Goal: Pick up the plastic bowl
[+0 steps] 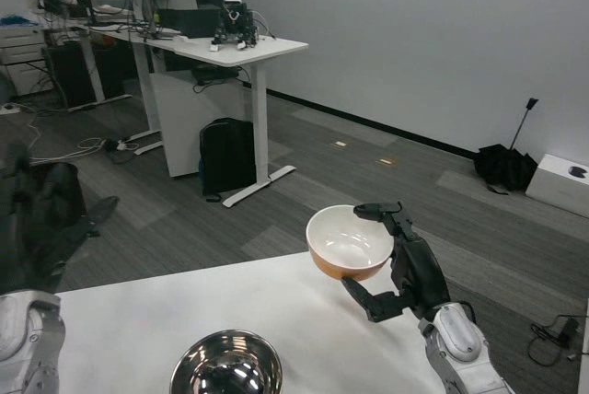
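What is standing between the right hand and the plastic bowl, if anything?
Nothing visible. The right hand already holds the plastic bowl by its rim and underside, lifted above the white table. The metal bowl sits apart, nearer on the table.
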Robot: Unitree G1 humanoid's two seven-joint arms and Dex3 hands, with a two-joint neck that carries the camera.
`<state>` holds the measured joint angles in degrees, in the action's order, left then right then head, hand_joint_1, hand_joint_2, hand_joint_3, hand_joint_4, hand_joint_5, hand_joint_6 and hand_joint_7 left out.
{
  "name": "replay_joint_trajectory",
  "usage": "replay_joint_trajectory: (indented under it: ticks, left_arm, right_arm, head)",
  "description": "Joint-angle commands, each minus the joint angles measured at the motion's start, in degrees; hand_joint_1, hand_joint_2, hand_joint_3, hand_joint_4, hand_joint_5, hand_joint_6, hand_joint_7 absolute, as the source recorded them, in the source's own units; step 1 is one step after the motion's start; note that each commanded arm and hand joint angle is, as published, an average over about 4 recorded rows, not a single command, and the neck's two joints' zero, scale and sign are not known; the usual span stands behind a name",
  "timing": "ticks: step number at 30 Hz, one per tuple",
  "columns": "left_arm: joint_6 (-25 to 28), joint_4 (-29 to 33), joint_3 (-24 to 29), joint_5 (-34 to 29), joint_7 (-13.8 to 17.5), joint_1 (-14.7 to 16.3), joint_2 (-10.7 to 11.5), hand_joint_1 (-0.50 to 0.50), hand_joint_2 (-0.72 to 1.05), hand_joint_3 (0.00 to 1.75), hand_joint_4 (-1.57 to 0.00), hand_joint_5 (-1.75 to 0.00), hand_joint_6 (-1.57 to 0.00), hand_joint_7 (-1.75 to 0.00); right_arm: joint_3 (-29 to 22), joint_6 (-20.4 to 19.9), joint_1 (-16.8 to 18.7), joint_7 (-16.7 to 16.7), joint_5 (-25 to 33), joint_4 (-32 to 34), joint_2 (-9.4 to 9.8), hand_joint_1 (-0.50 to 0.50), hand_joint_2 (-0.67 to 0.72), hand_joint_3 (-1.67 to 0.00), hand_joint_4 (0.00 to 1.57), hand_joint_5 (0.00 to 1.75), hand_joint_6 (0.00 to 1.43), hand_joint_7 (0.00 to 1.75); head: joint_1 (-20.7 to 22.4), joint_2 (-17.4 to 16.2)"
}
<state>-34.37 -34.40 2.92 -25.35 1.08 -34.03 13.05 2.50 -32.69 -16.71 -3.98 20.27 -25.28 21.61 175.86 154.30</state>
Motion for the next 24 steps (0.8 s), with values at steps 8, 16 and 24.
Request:
replay_joint_trajectory:
  ticks: [8, 16, 24]
  left_arm:
    - [5.9, 1.8, -3.6, -0.2, 5.8, -3.3, 0.5, -0.5, 0.69, 0.0, -0.64, -0.41, 0.0, 0.0]
    - [6.0, 1.1, -5.2, -1.2, 6.5, -3.6, 0.2, -0.5, 0.69, 0.0, -0.64, -0.41, 0.0, 0.0]
    - [5.9, 1.0, -5.6, -2.3, 6.7, -2.9, 0.1, -0.5, 0.69, 0.0, -0.64, -0.41, 0.0, 0.0]
  right_arm:
    - [4.6, 0.0, -5.5, 0.0, 1.7, 1.7, 1.39, -0.42, -0.6, -1.43, 1.54, 1.07, 1.26, 1.17]
    - [6.8, 0.3, -9.0, 0.3, 1.7, 1.6, 0.41, -0.42, -0.6, -1.43, 1.54, 1.07, 1.26, 1.12]
    - [8.7, 0.4, -10.6, 0.8, 1.7, 1.7, -0.23, -0.42, -0.6, -1.43, 1.54, 1.07, 1.26, 1.12]
  head:
    - [5.7, 2.1]
    - [5.0, 2.2]
    - [4.4, 1.1]
